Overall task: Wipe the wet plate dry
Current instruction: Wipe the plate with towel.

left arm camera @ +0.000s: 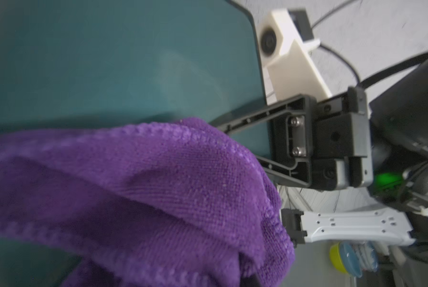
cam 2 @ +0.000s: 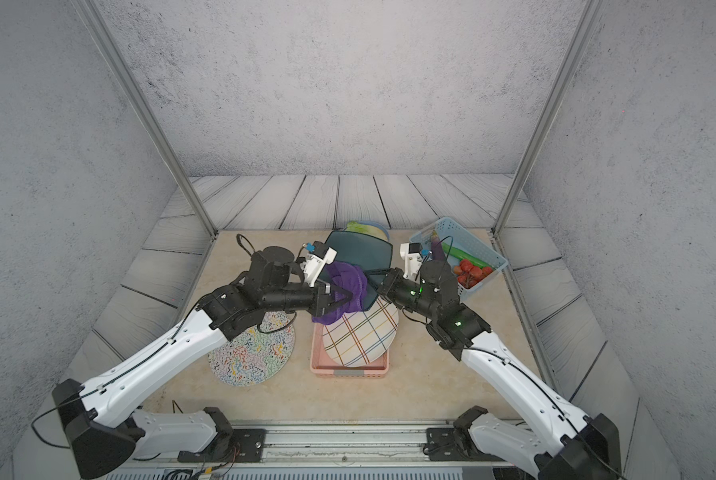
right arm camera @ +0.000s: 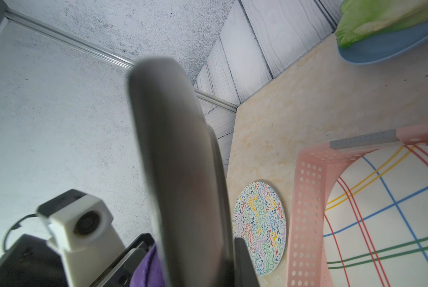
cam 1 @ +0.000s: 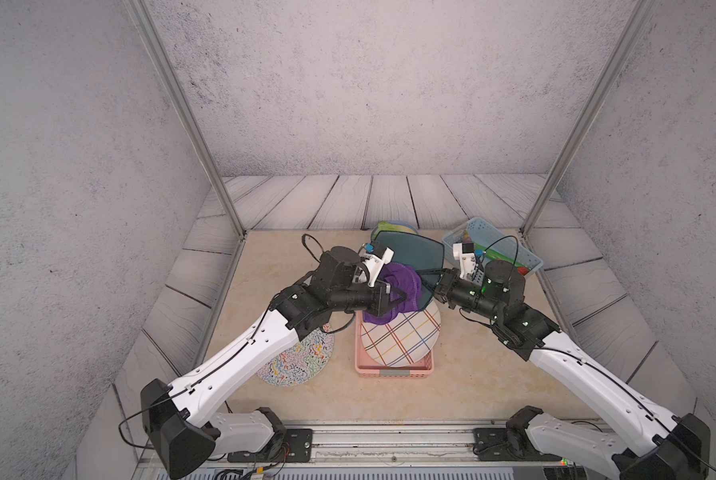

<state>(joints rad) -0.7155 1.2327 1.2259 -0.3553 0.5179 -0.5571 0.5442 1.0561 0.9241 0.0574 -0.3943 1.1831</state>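
Note:
A dark teal plate [cam 1: 414, 253] [cam 2: 360, 254] with rounded corners is held up on edge above the table. My right gripper [cam 1: 426, 281] [cam 2: 373, 279] is shut on its right rim. In the right wrist view the plate's rim [right arm camera: 178, 161] fills the middle, with one of my fingers [right arm camera: 242, 261] against it. My left gripper [cam 1: 407, 296] [cam 2: 350, 296] is shut on a purple cloth [cam 1: 397, 286] [cam 2: 343, 286]. The bunched cloth [left arm camera: 158, 186] lies against the plate's face [left arm camera: 108, 62] and hides the left jaws in the left wrist view.
Below the held plate, a checked plate [cam 1: 402, 336] leans in a pink basket [cam 1: 393, 372]. A squiggle-patterned round plate [cam 1: 298, 361] lies under the left arm. A blue basket [cam 1: 493, 245] of vegetables stands at the back right, and a blue dish of lettuce [cam 1: 391, 227] behind the plate.

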